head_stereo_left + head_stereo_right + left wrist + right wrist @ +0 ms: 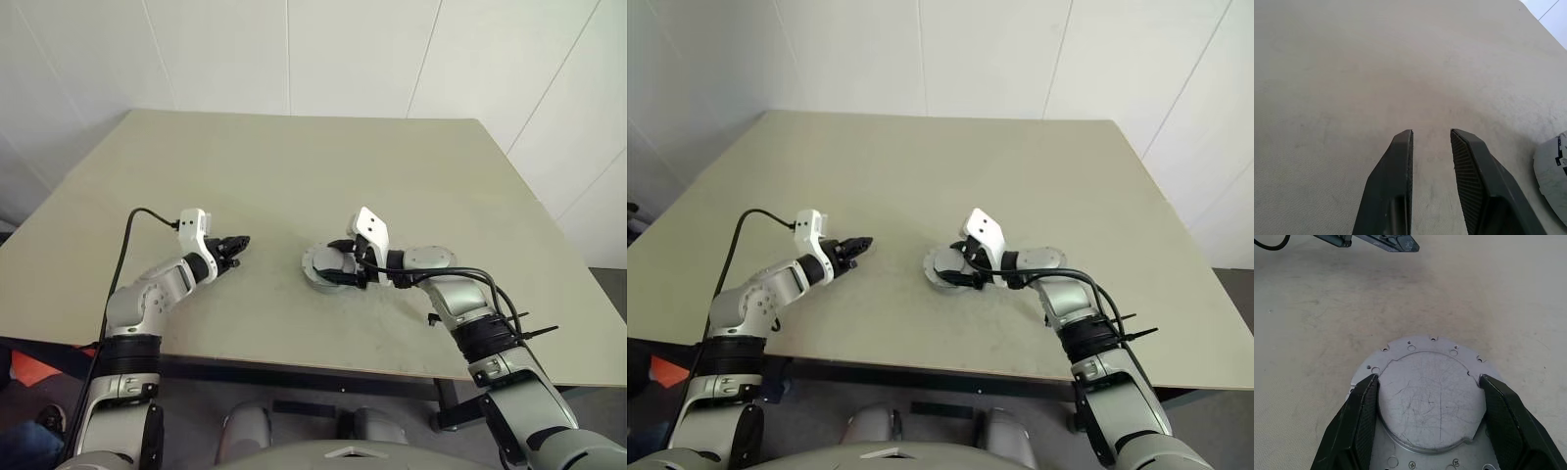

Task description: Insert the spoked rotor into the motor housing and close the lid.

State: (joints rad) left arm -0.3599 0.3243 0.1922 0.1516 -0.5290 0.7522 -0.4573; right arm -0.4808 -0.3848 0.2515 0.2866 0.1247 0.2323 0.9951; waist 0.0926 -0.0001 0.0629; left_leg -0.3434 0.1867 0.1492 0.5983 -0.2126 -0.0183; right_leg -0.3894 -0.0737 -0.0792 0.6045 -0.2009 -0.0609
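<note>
Worktop is seen across the frame. Motor housing, lid closed, lies at centre, straddled wide by right gripper jaws, apparently for seating. Left gripper, centre left, is kept empty, jaws narrowly parted.

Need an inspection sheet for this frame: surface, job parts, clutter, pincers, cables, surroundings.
Surface: beige square table, faintly scuffed, otherwise bare.
Job's things: round grey metal motor assembly, its scratched raised lid disc facing up, flat on the table; spoked rotor and copper windings nothing seen.
Clutter: nothing seen.
Grippers: right pincer open, fingers straddling the raised disc on both sides, whether they touch it is unclear. Left pincer empty, fingers narrowly apart, low over bare table beside the assembly.
Cables: black cable looping from the left wrist; black cable along the right forearm.
Surroundings: white panelled walls.
</note>
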